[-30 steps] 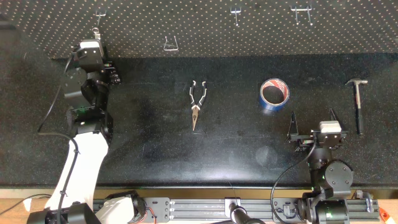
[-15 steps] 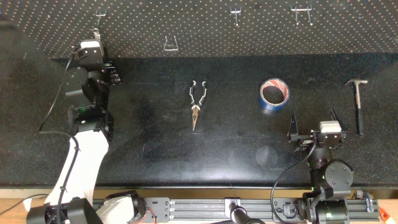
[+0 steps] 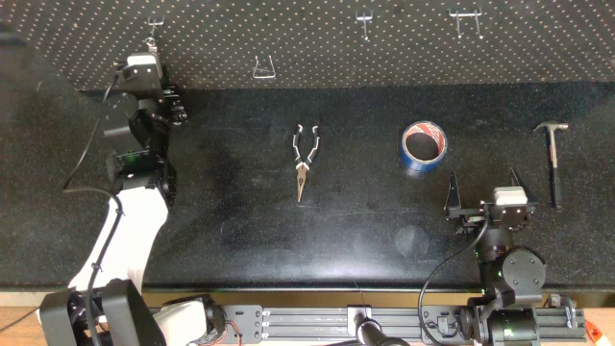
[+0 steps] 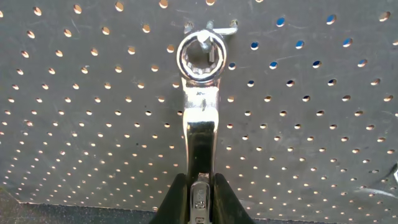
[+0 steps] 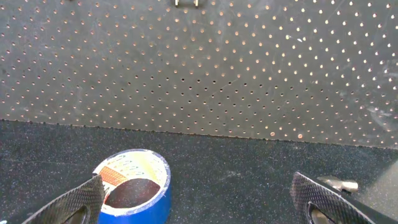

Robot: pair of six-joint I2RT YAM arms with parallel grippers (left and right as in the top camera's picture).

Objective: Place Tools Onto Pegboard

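Right, my left gripper (image 4: 199,190) is pinching the shank of the wrench (image 4: 200,106), fingers pressed onto the metal from both sides. The wrench stands upright against the pegboard (image 4: 311,137). Its ring end sits up at the hook (image 4: 210,32), and the prong shows through the middle of the ring, so I judge it threaded on. That is the hanging step very nearly done.

To finish it well, I want the ring seated right down on the prong before I let go. So I'd ease down a touch until the hook takes the weight, then part the fingers slowly and back straight off the board. A sideways tug would drag the ring off the tip. If I open too early, the wrench could swing or drop.

Over on the other side, my right gripper (image 5: 198,190) is held well above the mat with its fingers spread wide and nothing between them. The blue tape (image 5: 134,186) lies on the mat just beside one finger. Further along the mat, the pliers (image 3: 305,159) and the hammer (image 3: 553,159) wait their turn.
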